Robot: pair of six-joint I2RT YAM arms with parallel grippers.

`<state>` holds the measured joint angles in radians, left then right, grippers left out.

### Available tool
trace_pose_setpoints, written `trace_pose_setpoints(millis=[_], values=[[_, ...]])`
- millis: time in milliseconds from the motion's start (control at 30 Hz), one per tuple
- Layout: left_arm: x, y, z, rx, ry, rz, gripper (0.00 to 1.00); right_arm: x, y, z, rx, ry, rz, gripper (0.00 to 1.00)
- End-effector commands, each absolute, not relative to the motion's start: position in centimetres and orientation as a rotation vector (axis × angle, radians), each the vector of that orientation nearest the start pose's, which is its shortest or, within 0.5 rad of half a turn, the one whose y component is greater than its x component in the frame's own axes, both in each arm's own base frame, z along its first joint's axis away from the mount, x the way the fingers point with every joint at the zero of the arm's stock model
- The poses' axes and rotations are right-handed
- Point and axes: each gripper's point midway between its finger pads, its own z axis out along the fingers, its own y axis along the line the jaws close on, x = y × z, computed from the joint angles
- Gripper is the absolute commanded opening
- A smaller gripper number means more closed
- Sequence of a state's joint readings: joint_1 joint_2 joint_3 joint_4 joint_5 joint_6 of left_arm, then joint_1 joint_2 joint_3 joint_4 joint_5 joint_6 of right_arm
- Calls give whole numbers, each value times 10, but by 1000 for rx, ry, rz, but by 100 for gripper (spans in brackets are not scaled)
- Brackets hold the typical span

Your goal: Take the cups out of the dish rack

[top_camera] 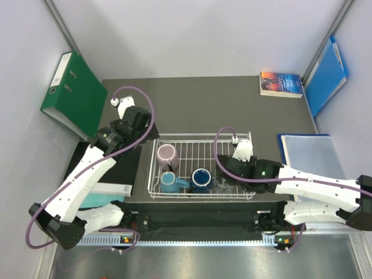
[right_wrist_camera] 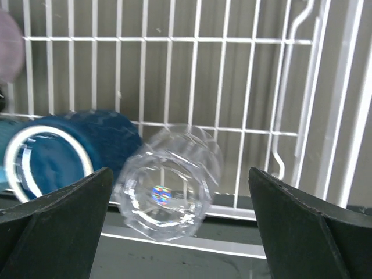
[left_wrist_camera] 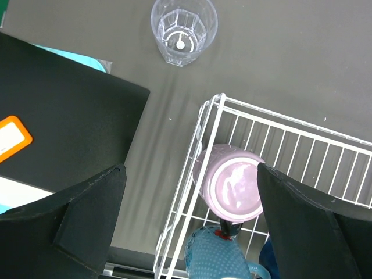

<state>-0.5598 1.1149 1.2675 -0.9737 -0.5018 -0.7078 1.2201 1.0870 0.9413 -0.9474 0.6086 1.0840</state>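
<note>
Wide open, the right claw [right_wrist_camera: 183, 212] straddles a clear faceted tumbler [right_wrist_camera: 168, 195] standing upside down in the white wire dish rack [right_wrist_camera: 197, 39], seemingly to lift it; the left claw [left_wrist_camera: 189, 203], equally wide, overhangs a pale pink mug [left_wrist_camera: 229, 189].

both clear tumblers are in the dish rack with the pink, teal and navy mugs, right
Not quite: only one clear tumbler is in the dish rack with the pink mug, teal mug and navy mug. The other tumbler stands on the table outside it, as the left wrist view shows.
</note>
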Motion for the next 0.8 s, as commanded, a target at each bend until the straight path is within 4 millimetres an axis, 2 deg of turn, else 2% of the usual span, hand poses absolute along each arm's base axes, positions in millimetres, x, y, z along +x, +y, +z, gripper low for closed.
trace_pose_setpoints(millis=[0,133,300,500,600,700,733,767], values=[[276,-105,245,-401,2225,-95,99,139,196,140,46,2415,247,100],[276,-110,237,-405,2251,-112,99,137,204,133,19,2429,265,100],[275,-111,233,-416,2258,-117,99,139,218,140,-12,2413,289,100],[271,-106,233,-419,2254,-102,99,135,224,120,-72,2476,208,97],[269,-104,233,-418,2254,-97,99,132,226,113,-67,2503,188,84],[267,-103,234,-415,2249,-100,99,132,224,115,-43,2498,188,67],[267,-102,233,-415,2249,-100,99,133,222,118,-34,2485,180,55],[266,-102,233,-410,2250,-99,99,134,222,123,-27,2474,185,48]])
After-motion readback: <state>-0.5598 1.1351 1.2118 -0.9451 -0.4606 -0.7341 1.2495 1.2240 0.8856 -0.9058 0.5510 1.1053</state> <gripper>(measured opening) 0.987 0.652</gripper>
